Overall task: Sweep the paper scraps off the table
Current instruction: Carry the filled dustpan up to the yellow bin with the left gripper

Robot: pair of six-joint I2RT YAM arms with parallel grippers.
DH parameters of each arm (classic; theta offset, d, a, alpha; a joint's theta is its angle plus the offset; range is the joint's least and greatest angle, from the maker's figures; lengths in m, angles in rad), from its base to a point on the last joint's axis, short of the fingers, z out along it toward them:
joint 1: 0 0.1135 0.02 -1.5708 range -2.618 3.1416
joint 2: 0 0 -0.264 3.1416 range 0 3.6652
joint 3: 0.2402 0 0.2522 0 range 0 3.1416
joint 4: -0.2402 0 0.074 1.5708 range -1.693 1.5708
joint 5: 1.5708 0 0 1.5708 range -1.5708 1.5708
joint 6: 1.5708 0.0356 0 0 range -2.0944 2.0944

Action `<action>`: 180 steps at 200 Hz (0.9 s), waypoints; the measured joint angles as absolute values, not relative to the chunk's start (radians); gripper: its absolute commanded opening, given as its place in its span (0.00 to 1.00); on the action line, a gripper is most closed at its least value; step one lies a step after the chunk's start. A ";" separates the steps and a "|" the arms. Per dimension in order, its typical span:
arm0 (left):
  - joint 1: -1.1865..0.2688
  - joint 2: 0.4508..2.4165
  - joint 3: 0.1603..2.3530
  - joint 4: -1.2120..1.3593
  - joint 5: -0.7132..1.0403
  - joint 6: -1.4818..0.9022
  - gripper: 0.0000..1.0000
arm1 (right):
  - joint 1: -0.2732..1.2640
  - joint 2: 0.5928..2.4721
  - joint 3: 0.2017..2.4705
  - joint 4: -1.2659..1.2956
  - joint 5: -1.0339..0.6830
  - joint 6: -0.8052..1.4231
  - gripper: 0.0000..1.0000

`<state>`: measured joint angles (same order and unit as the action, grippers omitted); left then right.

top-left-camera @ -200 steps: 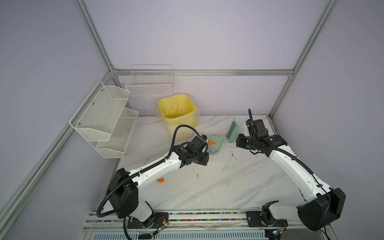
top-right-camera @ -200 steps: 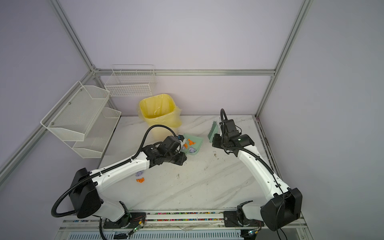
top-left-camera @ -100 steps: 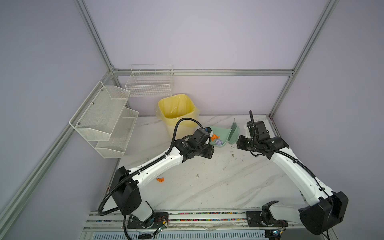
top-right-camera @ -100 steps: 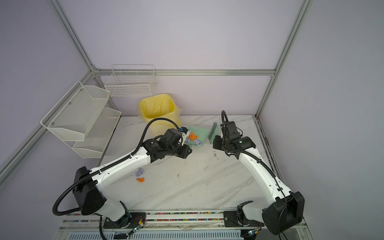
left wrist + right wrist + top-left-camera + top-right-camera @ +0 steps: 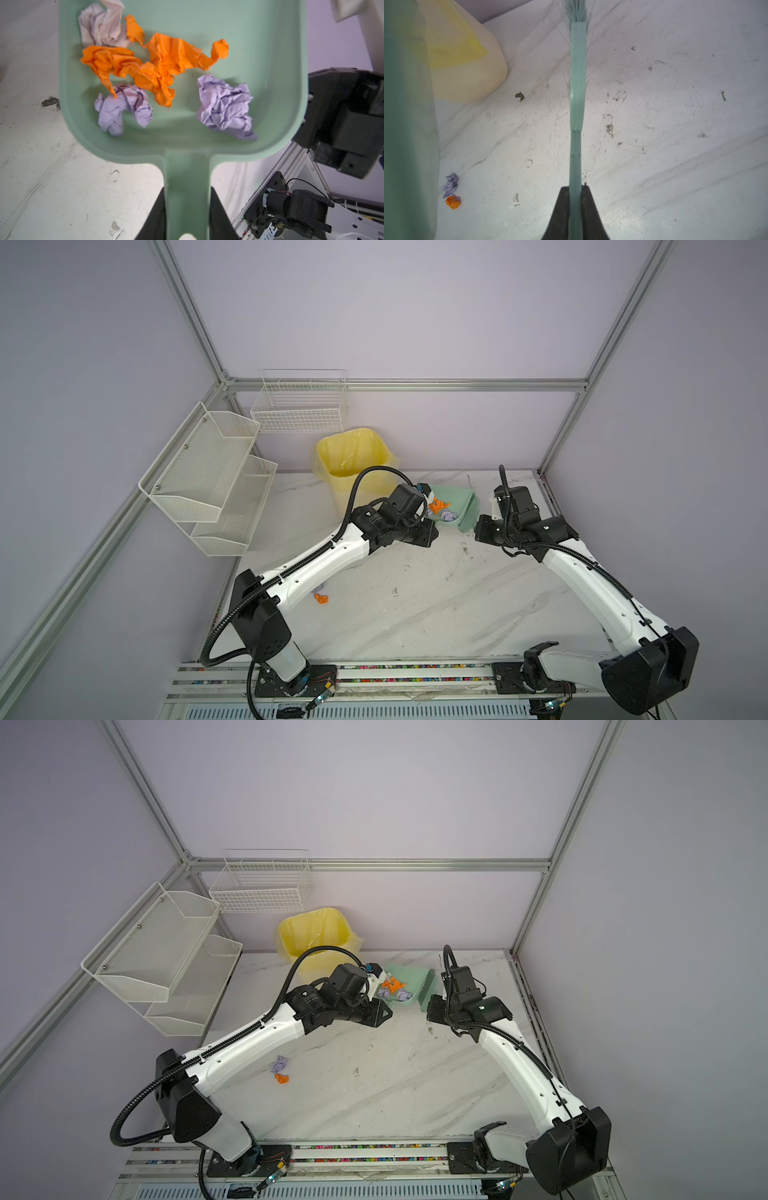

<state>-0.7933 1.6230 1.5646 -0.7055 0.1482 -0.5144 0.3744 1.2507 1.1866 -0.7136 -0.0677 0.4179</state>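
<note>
The left gripper (image 5: 187, 199) is closed tight on the handle of a mint-green dustpan (image 5: 270, 62), one black finger pressed to each side. Inside the pan lie several crumpled paper scraps (image 5: 166, 60): orange wads bunched in the middle, two lavender wads nearer the handle, and a paler one at a far corner. In both top views the pan is near the back of the worktop (image 5: 436, 605), between the two arms and just beside a bin (image 5: 353, 460) lined with a yellow bag.

The right gripper (image 5: 574, 187) is clamped fully on the thin handle of a matching green brush (image 5: 577, 83), which points straight away from the wrist with its bristles at the far end. In a top view the brush (image 5: 426, 990) stands just beside the dustpan's right edge.

Two more scraps lie on the white, marble-patterned worktop, well apart from the pan. They are an orange scrap (image 5: 281, 1078) and a lavender scrap (image 5: 279, 1064), right next to each other, near the left arm's forearm. Dark smudges mark the surface around the brush.
</note>
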 measured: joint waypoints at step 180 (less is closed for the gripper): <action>-0.540 1.632 1.700 -0.683 0.368 -0.627 0.14 | 0.374 1.254 1.187 -0.713 -0.095 0.398 0.00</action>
